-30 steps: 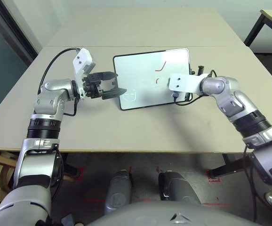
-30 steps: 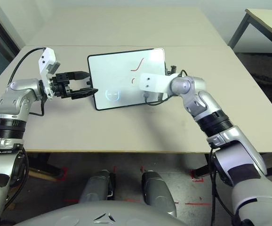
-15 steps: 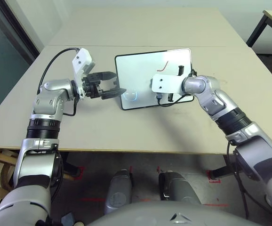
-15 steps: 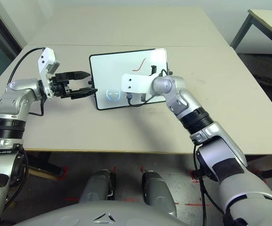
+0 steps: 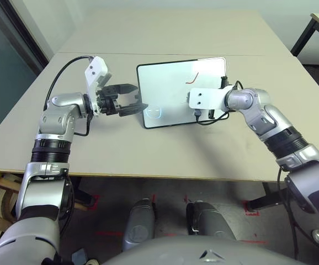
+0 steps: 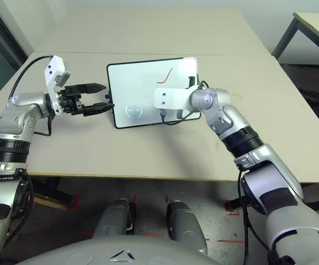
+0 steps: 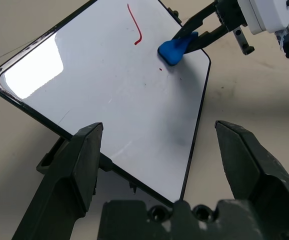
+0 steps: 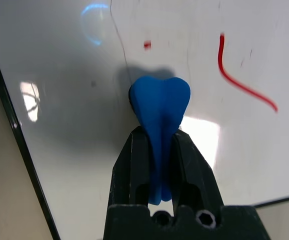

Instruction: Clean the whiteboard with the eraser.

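The one eraser point(image 8: 160, 107) is held at the whiteboard point(image 5: 170, 88), over the face of the board on the robot's right side, near a small red speck point(image 8: 147, 45). It is clamped at its pinched middle between the two fingers of the right gripper point(image 8: 157, 137), with the wider end left free toward the board. By its look it is light and foam-like, soft enough to give under pressure and hard to break, so the narrowed waist is judged the best place to be gripped; it could be twisted if pushed too hard.

One whiteboard is seen, raised at a tilt on the one table point(image 5: 121, 154). It looks stiff, thin and slippery, and could be slid or tipped if pressed; its black frame would be the safer part to be held. Two red marks are left to be wiped: the speck and one curved stroke point(image 8: 234, 80). Two grippers are counted. The left gripper point(image 5: 143, 97) is held with its two fingers well apart, nothing between them, beside the board's edge.
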Action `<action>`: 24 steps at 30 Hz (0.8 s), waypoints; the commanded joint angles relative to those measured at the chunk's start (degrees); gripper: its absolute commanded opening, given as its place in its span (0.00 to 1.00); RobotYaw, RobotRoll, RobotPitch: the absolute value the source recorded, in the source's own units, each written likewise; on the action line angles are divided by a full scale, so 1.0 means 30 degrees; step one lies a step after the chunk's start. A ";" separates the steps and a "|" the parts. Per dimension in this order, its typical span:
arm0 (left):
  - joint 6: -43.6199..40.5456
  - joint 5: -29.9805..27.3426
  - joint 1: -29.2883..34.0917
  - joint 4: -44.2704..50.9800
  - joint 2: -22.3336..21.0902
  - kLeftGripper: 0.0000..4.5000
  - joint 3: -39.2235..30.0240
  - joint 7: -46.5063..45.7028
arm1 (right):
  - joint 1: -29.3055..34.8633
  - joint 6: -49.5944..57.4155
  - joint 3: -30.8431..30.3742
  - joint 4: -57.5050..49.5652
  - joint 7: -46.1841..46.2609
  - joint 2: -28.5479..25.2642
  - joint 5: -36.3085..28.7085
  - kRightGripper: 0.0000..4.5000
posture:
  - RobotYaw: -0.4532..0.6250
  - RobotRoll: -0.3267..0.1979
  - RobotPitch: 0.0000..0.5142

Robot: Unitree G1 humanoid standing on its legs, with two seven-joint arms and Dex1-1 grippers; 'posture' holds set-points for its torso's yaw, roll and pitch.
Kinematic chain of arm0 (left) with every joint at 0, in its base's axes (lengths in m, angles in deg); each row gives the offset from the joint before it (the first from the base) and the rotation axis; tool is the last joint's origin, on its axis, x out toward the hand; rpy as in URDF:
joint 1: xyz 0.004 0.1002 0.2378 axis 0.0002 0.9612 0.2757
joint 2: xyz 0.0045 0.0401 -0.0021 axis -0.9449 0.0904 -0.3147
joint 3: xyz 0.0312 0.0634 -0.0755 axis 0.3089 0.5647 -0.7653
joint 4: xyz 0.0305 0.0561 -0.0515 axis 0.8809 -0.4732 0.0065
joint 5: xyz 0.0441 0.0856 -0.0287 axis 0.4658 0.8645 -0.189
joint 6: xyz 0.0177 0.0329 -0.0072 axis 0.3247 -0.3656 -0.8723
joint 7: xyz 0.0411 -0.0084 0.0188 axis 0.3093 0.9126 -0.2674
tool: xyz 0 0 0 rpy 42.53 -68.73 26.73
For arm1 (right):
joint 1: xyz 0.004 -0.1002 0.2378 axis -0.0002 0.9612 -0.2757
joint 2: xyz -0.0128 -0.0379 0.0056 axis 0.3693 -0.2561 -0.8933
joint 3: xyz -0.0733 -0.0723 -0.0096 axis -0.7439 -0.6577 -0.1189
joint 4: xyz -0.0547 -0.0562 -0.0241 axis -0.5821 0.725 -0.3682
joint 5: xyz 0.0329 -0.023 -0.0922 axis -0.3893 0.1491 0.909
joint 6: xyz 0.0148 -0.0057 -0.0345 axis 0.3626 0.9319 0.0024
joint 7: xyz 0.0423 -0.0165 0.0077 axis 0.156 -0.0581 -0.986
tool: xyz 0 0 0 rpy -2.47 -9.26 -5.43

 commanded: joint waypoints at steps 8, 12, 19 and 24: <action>0.0185 -0.0160 -0.0289 -0.0186 -0.0027 1.00 0.0045 -0.0014 | 0.0544 -0.0139 0.0074 0.0135 -0.0179 -0.0468 0.0174 0.08 | 0.60 0.62 0.10; 0.0206 -0.0165 -0.0306 -0.0198 -0.0038 1.00 0.0028 -0.0038 | 0.0375 -0.0080 -0.0171 0.0066 -0.0179 0.0241 0.0224 0.08 | 0.60 0.62 0.10; 0.0174 -0.0173 -0.0237 -0.0176 -0.0129 1.00 -0.0026 -0.0068 | -0.0201 -0.0248 -0.0371 0.0240 -0.0130 0.1368 0.0563 0.08 | 0.61 0.62 0.10; 0.0149 -0.0182 -0.0232 -0.0160 -0.0116 1.00 -0.0030 -0.0108 | -0.0514 -0.0225 -0.0602 0.0113 -0.0221 0.2172 0.0693 0.08 | 0.60 0.62 0.11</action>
